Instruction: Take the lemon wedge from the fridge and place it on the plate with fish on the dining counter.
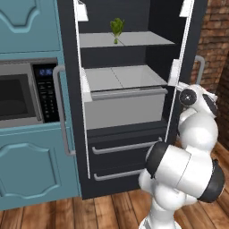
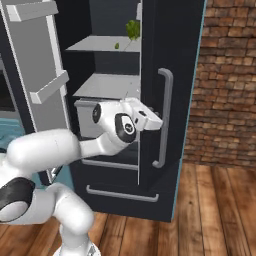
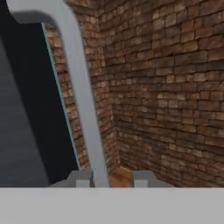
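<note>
Far to the left is the microwave (image 1: 22,96), set in teal cabinets (image 1: 27,22). Next to it stands the black fridge (image 1: 125,138), and both doors are open. Inside, up high, is a grey shelf (image 1: 143,40). A leafy green plant (image 1: 117,27) stands on it. Right by the plant lies a small green bit (image 2: 116,45). It may be the lemon wedge, but it is too small for me to be sure. Under the shelf is a big pale bin (image 1: 125,107), and below that are two black drawers (image 1: 120,159) with grey bars.

My white arm reaches across the front of the fridge to the right door (image 2: 170,50). My hand (image 2: 152,120) is at the long grey handle (image 2: 167,115) on the outside of that door. Looking along my hand, the handle (image 3: 83,100) runs down between my two fingers (image 3: 81,178). It sits close to one finger, and a gap shows by the other. I cannot tell if I am pinching it.

To the right is a brick wall (image 3: 166,87), with a wood floor (image 2: 210,210) below.
</note>
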Controlling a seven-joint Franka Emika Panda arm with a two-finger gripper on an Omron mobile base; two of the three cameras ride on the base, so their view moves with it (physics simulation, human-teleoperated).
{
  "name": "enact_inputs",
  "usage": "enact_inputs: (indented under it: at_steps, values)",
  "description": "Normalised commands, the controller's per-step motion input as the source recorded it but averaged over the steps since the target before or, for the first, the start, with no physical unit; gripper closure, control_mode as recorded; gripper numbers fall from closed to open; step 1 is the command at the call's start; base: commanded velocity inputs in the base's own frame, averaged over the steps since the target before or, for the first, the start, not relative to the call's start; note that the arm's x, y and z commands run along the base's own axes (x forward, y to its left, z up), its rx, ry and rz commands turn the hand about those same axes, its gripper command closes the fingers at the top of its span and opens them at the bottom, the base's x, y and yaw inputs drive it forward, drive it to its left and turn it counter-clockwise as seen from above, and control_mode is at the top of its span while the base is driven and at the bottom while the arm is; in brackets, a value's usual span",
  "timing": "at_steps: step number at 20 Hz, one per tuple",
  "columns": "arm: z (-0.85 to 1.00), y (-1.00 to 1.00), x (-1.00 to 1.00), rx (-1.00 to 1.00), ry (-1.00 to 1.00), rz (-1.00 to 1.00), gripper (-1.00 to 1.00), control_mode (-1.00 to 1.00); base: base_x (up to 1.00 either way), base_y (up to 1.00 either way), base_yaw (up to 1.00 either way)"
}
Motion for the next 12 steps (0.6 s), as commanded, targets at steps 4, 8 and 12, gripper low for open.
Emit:
enact_inputs:
  at_steps: [4,8,12]
  values:
    - [0.18,0.69,-0.95,0.00,-0.05,-0.06,-1.00,-1.00,0.00,0.00,0.00]
    - [0.87,1.00,-0.20,0.00,-0.08,-0.09,-1.00,-1.00,0.00,0.00,0.00]
    - [1.00,0.98,0.13,0.02,-0.01,-0.10,-1.00,-1.00,0.00,0.00,0.00]
